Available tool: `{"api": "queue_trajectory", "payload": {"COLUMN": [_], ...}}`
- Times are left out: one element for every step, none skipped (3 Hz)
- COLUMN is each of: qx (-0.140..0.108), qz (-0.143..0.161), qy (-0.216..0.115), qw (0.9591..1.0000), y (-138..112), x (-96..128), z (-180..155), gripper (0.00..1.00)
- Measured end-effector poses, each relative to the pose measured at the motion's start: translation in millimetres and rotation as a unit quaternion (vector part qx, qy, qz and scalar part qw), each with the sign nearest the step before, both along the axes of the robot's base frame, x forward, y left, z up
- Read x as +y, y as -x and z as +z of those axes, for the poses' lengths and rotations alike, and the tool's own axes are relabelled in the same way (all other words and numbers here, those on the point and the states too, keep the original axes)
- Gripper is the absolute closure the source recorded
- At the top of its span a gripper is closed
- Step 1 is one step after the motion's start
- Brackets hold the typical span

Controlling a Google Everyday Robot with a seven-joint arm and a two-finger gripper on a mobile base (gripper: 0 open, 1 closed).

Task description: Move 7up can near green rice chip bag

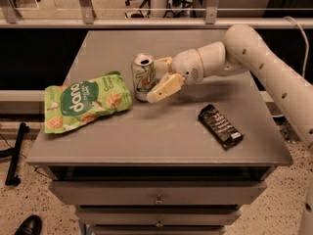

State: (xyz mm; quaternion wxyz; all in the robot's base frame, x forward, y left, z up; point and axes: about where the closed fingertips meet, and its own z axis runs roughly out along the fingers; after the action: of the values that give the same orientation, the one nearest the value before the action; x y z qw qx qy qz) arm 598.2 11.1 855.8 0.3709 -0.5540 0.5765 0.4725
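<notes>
1. Grey table (146,136) with drawers below stands on a speckled floor; a railing runs along its far side.
2. On the left part lies the green rice chip bag (88,102), flat, with white "dang" lettering and pictures of pale round chips.
3. Just to its right the 7up can (143,75) stands upright with green and red markings and its top opened.
4. From the right the tool (154,81) is open around the can.
5. Near right lies a black candy bar wrapper (220,126), its print unreadable.
</notes>
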Motion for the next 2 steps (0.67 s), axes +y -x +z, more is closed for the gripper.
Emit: {"api": "queue_trajectory", "payload": {"qx": [-0.028,-0.062], "qz": [0.016,0.000], "qy": [0.015,0.037], "qw": [0.9994,0.9974], "y": [-0.7,-13.8], "x": [-0.9,-23.7], "z": [-0.2,20.2], "gripper": [0.00,0.00]}}
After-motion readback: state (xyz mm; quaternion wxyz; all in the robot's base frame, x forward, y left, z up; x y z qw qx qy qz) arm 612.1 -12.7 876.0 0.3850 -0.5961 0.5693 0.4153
